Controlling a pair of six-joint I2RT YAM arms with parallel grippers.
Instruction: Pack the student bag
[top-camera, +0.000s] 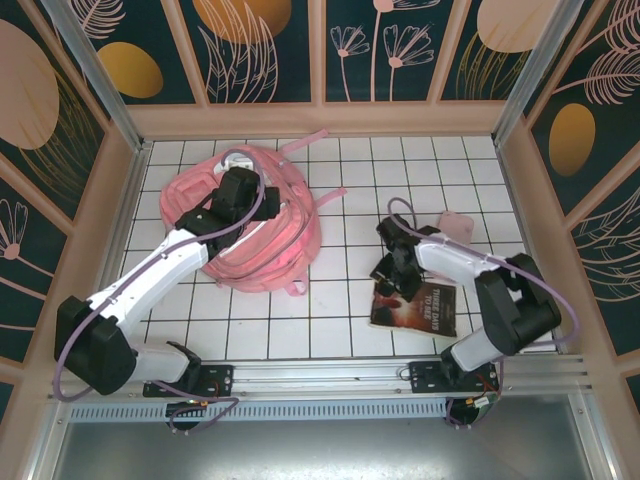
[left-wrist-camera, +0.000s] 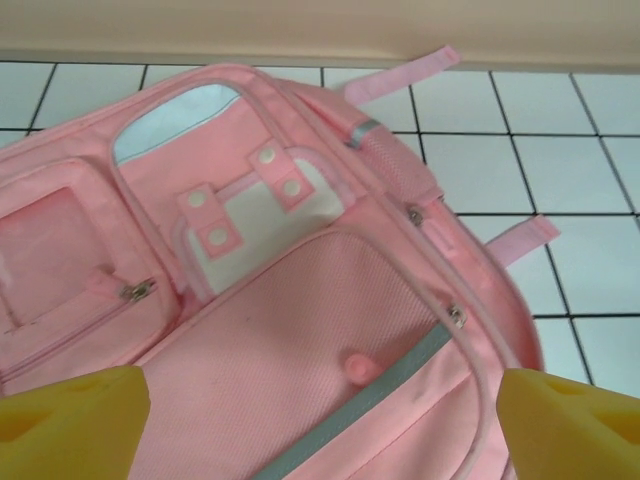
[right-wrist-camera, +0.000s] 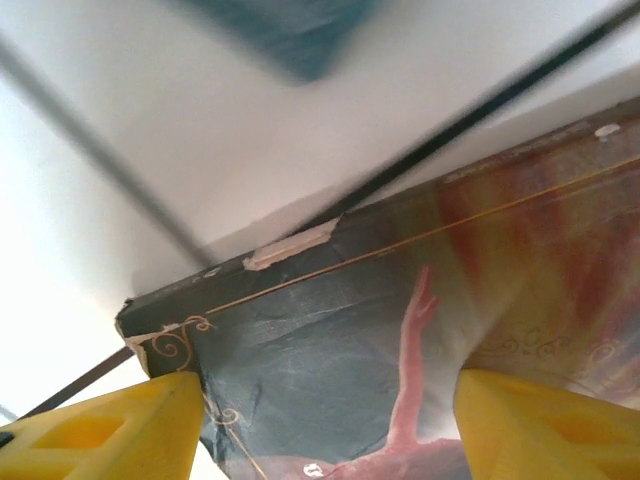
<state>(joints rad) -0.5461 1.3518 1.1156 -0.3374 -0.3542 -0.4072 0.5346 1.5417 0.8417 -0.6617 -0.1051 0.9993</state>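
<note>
The left claw (left-wrist-camera: 320, 428) is open. Its two yellow fingertips (left-wrist-camera: 70, 420) stand wide apart at the bottom corners of the left wrist view, and nothing is caught between them. It hangs over the student bag (top-camera: 285, 235), and whether it touches the fabric cannot be told. Below and beyond the fingertips lies the bag's front: a quilted pocket crossed by a grey reflective stripe (left-wrist-camera: 370, 405), a white patch with pink tabs and pale studs (left-wrist-camera: 265, 190), and metal zip pulls along the seams. The bag lies flat, front side up, in the far left part of the table (top-camera: 340, 330), close to the far left corner. Two pink straps (left-wrist-camera: 405, 75) trail from it across the white tiles.

The right claw (right-wrist-camera: 325, 430) is also open, its yellow fingers (right-wrist-camera: 545, 425) set well apart. Between them shows the dark cover of a book (top-camera: 418, 305), with a reddish reaching figure, a thin gold scroll border and a worn, pale-chipped corner. From the pictures it cannot be told whether the fingers touch the cover. The book lies flat in the right half of the table, toward the near edge and well apart from the bag. Just beyond the right arm, nearer the right edge, lies a small pale pink thing (top-camera: 457, 224), too small to make out.
</note>
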